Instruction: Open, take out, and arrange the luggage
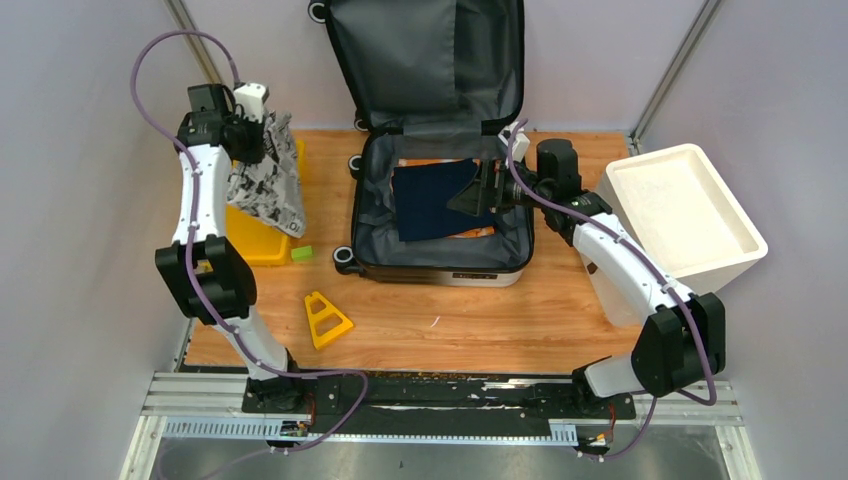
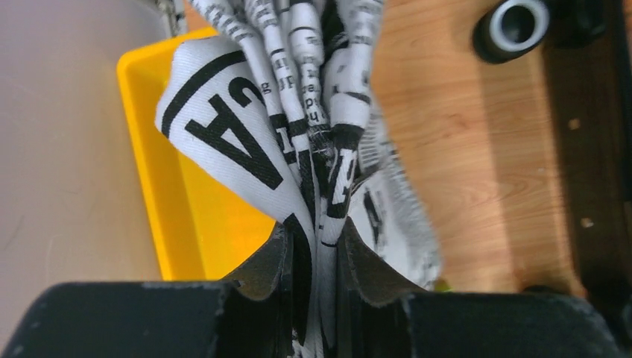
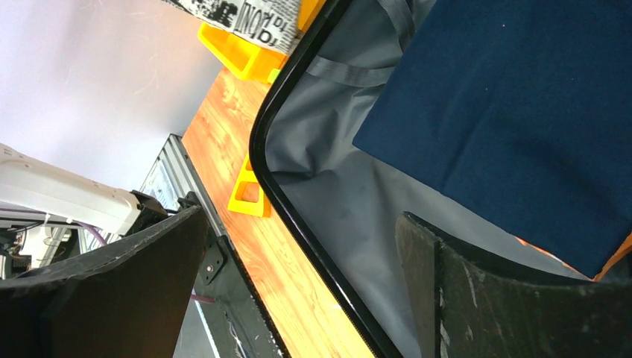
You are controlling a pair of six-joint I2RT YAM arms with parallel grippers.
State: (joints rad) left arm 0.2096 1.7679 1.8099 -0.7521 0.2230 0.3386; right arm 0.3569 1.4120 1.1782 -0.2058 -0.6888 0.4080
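suitcase (image 1: 440,268) open, lying under right pincer (image 3: 302,291) | I'm pinching printed cloth (image 2: 223,134) in left pincer (image 2: 317,298), tray (image 2: 149,112) below it | I'm hovering right pincer wide over navy cloth (image 3: 514,112); that one left to unpack

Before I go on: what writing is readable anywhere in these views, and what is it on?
"GA": big black letters, turned sideways, on the printed cloth held in the left hand.
Finer print on that cloth: too blurred to read.
Dark marks on the suitcase front edge: too small to read.
No writing visible on the blue cloth, yellow tray or white bin.
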